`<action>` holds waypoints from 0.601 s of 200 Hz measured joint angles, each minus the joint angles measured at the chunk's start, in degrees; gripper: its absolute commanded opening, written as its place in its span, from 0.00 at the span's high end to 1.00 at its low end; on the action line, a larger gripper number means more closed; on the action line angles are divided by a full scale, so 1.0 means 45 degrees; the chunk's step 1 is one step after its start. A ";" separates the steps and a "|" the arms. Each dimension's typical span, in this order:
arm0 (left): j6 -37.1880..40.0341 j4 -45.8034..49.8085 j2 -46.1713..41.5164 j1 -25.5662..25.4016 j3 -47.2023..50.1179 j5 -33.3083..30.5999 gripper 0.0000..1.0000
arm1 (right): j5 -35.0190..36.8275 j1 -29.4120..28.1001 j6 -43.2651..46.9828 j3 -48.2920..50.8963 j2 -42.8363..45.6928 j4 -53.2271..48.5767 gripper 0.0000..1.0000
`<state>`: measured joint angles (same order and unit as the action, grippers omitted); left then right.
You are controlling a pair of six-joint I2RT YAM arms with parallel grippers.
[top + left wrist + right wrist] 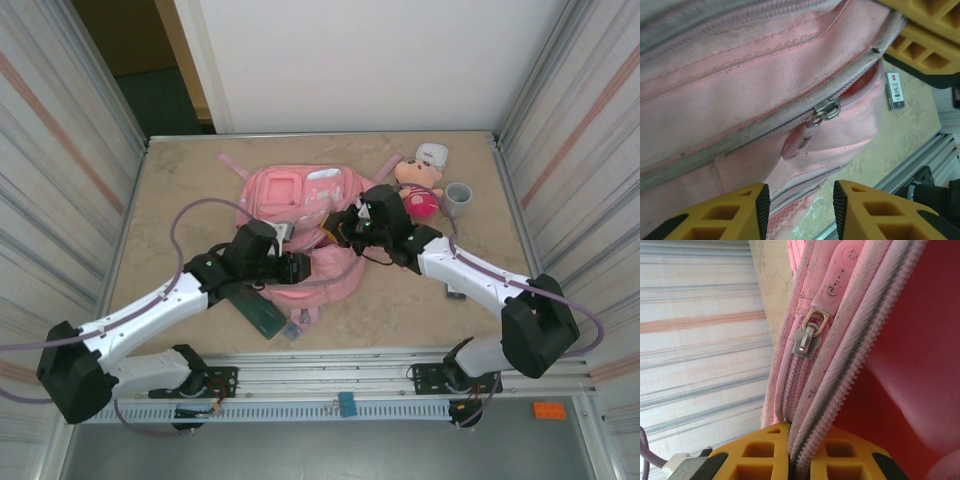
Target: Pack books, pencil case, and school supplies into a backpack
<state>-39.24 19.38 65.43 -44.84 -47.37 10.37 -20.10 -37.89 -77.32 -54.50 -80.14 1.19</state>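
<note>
The pink backpack [296, 196] lies in the middle of the table, its main zip partly undone. My right gripper [347, 228] is shut on the zipped edge of the opening [840, 390], holding it up so the red lining [920, 340] shows. My left gripper [801, 200] is open at the backpack's near side, and loose fabric lies beyond the gap without being pinched. A metal zip pull [826, 110] hangs just beyond its fingertips. The dark green pencil case [262, 312] lies under my left arm, with a small bluish school supply [293, 330] beside it. A small flat box of school supplies with a pale label lies right of the backpack.
A pink plush doll [420, 190] and a grey cup [458, 197] stand at the back right. Striped cloth curtains [70, 160] close in both sides. An aluminium rail [340, 370] runs along the near edge.
</note>
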 measured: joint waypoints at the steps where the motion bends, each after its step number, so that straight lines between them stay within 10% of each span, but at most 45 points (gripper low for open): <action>1: 0.0000 0.0005 0.0019 -0.0010 -0.0005 0.0000 0.60 | 0.0005 0.0000 0.0000 -0.0005 0.0000 0.0000 0.96; 120: 0.0019 -0.1039 0.1069 -0.0243 -0.0194 -0.1059 0.74 | 0.0233 -0.0199 0.0136 -0.0253 -0.0097 -0.0287 0.99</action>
<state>-39.16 14.70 70.24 -45.93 -48.25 5.61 -19.05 -38.79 -76.71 -55.64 -80.58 -0.10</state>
